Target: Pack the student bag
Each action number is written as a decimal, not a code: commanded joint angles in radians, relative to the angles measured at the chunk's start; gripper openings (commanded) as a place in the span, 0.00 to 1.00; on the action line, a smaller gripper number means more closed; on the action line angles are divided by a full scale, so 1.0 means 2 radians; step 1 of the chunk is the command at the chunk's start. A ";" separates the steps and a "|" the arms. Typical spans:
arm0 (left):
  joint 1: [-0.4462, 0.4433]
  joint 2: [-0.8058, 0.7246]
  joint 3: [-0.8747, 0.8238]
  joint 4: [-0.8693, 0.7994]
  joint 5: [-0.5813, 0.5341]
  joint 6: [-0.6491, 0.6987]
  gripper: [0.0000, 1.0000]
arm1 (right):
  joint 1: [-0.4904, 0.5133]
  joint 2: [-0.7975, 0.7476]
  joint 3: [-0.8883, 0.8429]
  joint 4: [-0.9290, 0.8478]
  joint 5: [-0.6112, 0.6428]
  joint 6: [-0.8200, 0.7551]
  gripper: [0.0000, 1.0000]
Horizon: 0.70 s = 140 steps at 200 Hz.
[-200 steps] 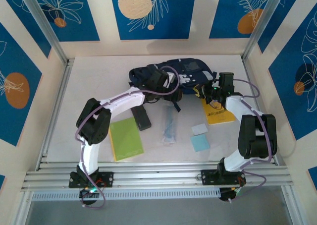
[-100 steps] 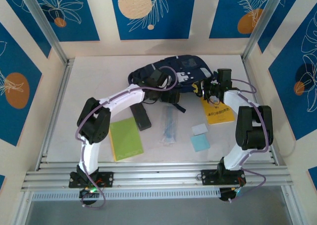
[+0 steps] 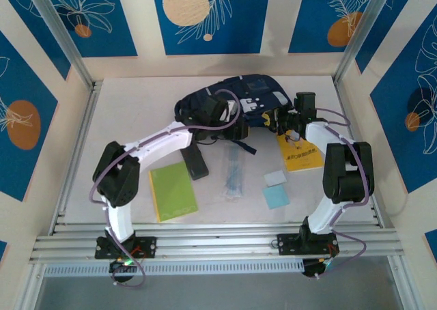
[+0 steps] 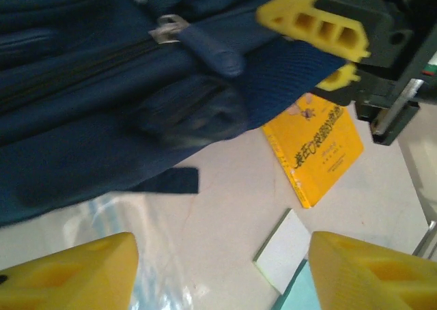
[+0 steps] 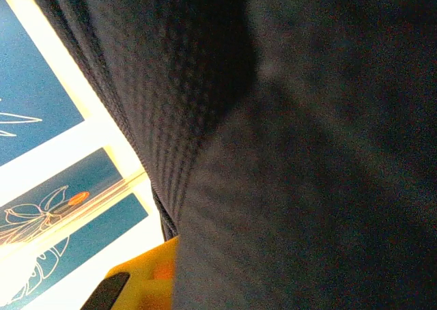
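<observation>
step: looked like opening the student bag (image 3: pixel 239 100); lay upper centre of top view.
right gripper (image 4: pixel 329 49): clamped tight on bag's right-edge fabric.
left gripper (image 4: pixel 222 265): jaws apart, held nothing, hovered below zipper pull (image 4: pixel 167 29).
next: probably called for pinching that pull, running it along.
room: yellow book (image 3: pixel 302 157) lay just beside bag; bare table (image 3: pixel 130 119) at left; back wall near.

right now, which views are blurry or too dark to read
left wrist: student bag fabric under the zipper pull is smeared, yellow book fairly sharp; right wrist: bag fabric too close, dark and soft; top external: even light, sharp
</observation>
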 commanded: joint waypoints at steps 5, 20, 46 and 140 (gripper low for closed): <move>-0.018 0.036 -0.012 0.078 0.004 -0.014 0.59 | 0.008 0.002 0.022 0.032 -0.029 0.035 0.00; -0.024 0.042 -0.017 0.090 -0.015 -0.010 0.56 | 0.008 0.002 0.023 0.035 -0.028 0.041 0.00; -0.029 0.040 -0.044 0.116 -0.071 -0.008 0.53 | 0.010 0.002 0.024 0.038 -0.029 0.048 0.00; -0.029 0.072 -0.032 0.222 -0.233 0.047 0.54 | 0.022 0.004 0.001 0.084 -0.037 0.081 0.00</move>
